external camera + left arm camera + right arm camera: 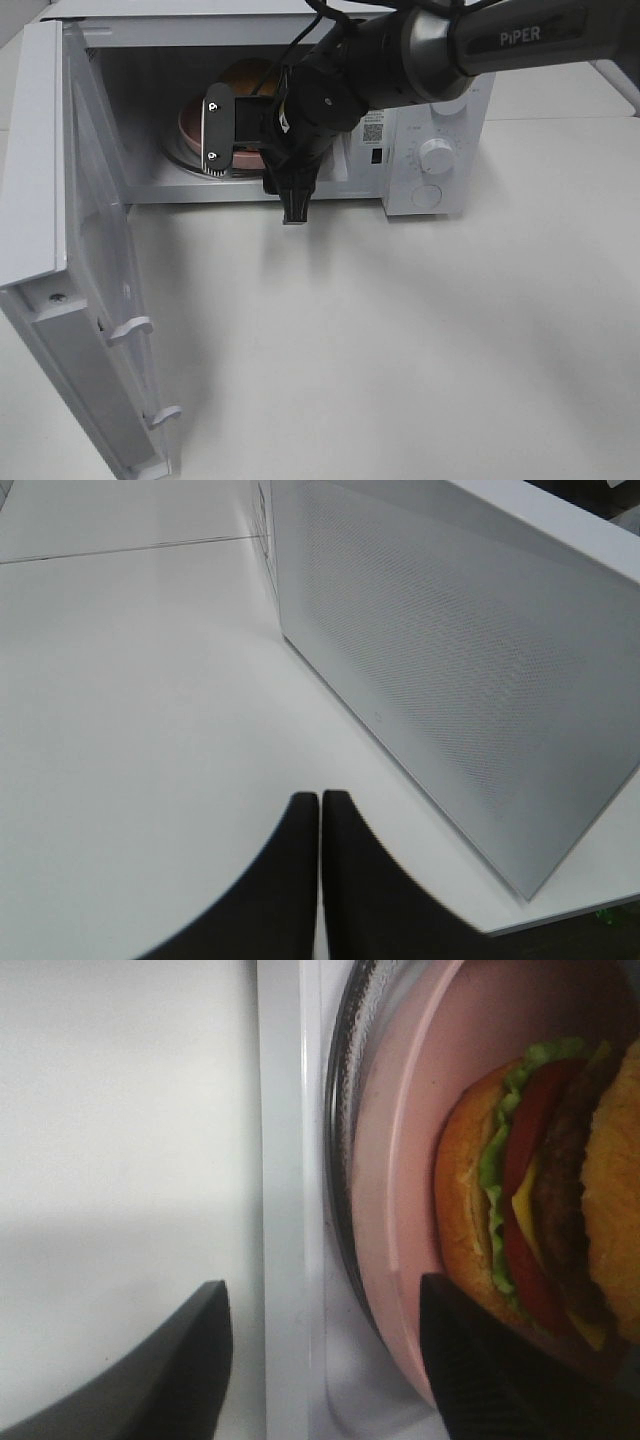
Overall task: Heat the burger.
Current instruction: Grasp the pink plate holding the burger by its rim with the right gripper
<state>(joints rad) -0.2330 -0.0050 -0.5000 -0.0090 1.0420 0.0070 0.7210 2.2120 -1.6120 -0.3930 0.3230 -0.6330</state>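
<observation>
The burger (pixel 250 75) (pixel 540 1210), with its golden bun, patty, cheese, tomato and lettuce, sits on a pink plate (pixel 192 118) (pixel 400 1160) on the glass turntable (pixel 345 1110) inside the open white microwave (pixel 430 100). My right gripper (pixel 250 165) (pixel 325 1360) is at the oven's mouth, rolled on its side and open. Its fingers stand wide apart, with the near rim of the plate and the oven's front sill between them. One finger overlaps the plate's edge; whether it touches I cannot tell. My left gripper (pixel 320 810) is shut and empty, well above the table beside the microwave's side wall (pixel 450 660).
The microwave door (pixel 90 300) is swung fully open to the left and juts far forward over the table. Two round knobs (pixel 437 155) are on the control panel at the right. The white tabletop (pixel 400 350) stretches in front.
</observation>
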